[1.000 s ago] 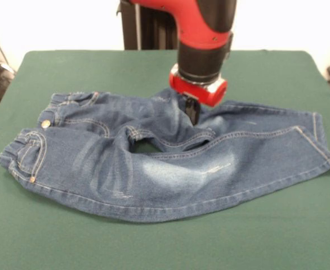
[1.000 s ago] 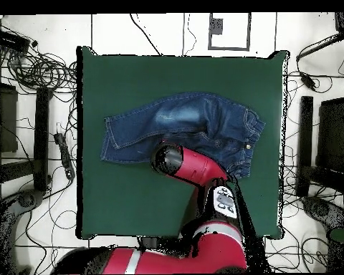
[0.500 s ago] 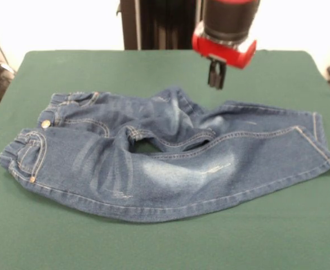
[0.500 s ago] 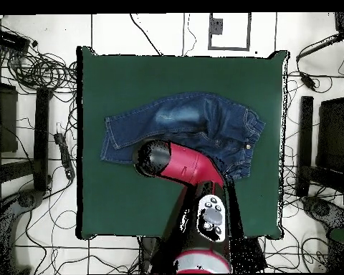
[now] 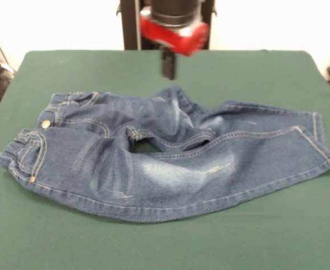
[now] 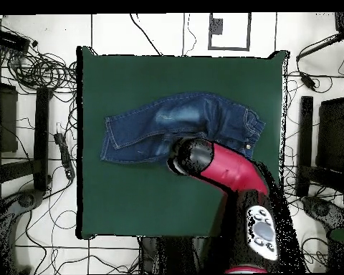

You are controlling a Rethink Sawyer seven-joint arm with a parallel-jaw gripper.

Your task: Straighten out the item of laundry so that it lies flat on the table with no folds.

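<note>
The item of laundry [image 5: 170, 166] is a small pair of blue jeans lying across the middle of the table [image 5: 97, 67]. Its waistband [image 5: 18, 152] is at the left and its leg hems [image 5: 321, 140] are at the right. The far leg is bunched into folds near the crotch [image 5: 179, 126], and a small gap of green cloth shows there. My gripper [image 5: 168, 64] hangs in the air above the table behind the jeans, shut on nothing and clear of the denim. In the overhead view the arm [image 6: 218, 165] covers the near edge of the jeans [image 6: 178, 122] and hides the gripper.
The table [image 6: 132, 200] extends well beyond the jeans at the front and back. Cables [image 6: 31, 64] and dark stands [image 6: 42, 136] lie on the floor around the table's edges.
The gripper has lifted off the jeans' folded far leg, first rising to the right, then swinging left in the front view. The jeans lie as before.
</note>
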